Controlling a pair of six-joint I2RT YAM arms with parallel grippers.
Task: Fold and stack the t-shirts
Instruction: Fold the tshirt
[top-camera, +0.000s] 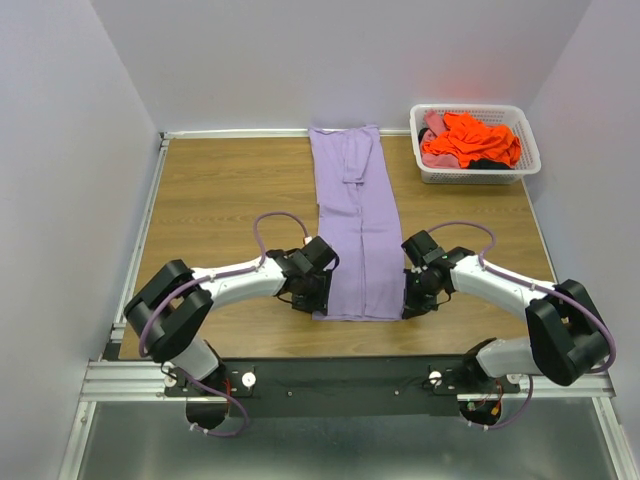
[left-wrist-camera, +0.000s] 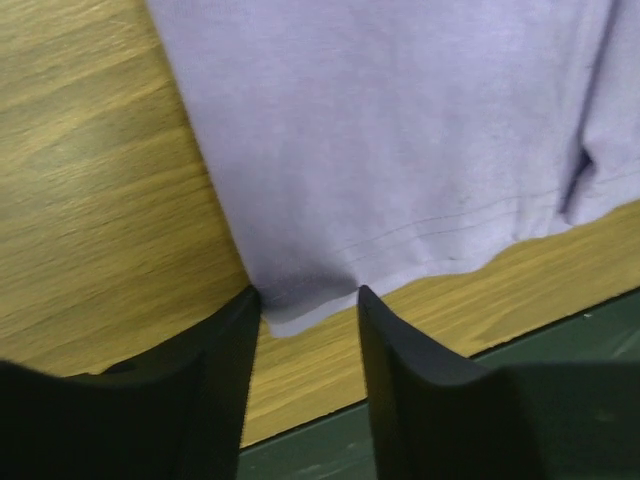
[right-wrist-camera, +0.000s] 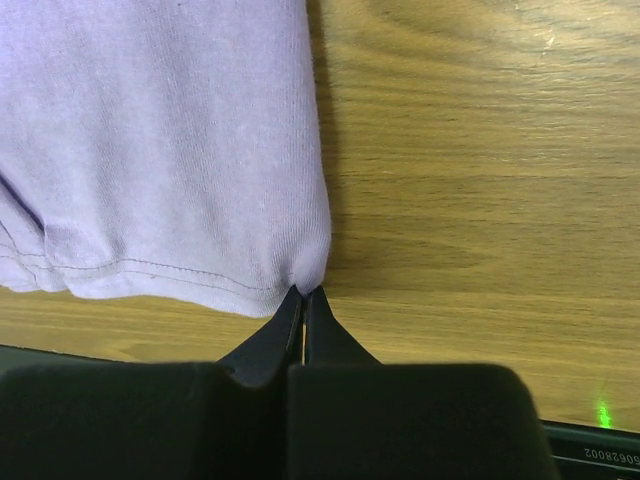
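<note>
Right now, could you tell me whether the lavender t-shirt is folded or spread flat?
Partly folded: the lavender t-shirt lies as a long narrow strip, sides turned inward.

The lavender t-shirt (top-camera: 355, 230) is showing as soft, matt knit cloth with a stitched hem. The worktop (top-camera: 220, 200) is showing wood grain with a faint sheen. The left end effector (left-wrist-camera: 308, 300) and right end effector (right-wrist-camera: 303, 298) are looking like smooth, matt black plastic. The basket (top-camera: 478, 178) is showing white plastic lattice around crumpled orange t-shirt (top-camera: 470, 140) cloth.

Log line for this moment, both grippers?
left gripper: open around lavender shirt hem corner | right gripper: shut on other hem corner
</note>
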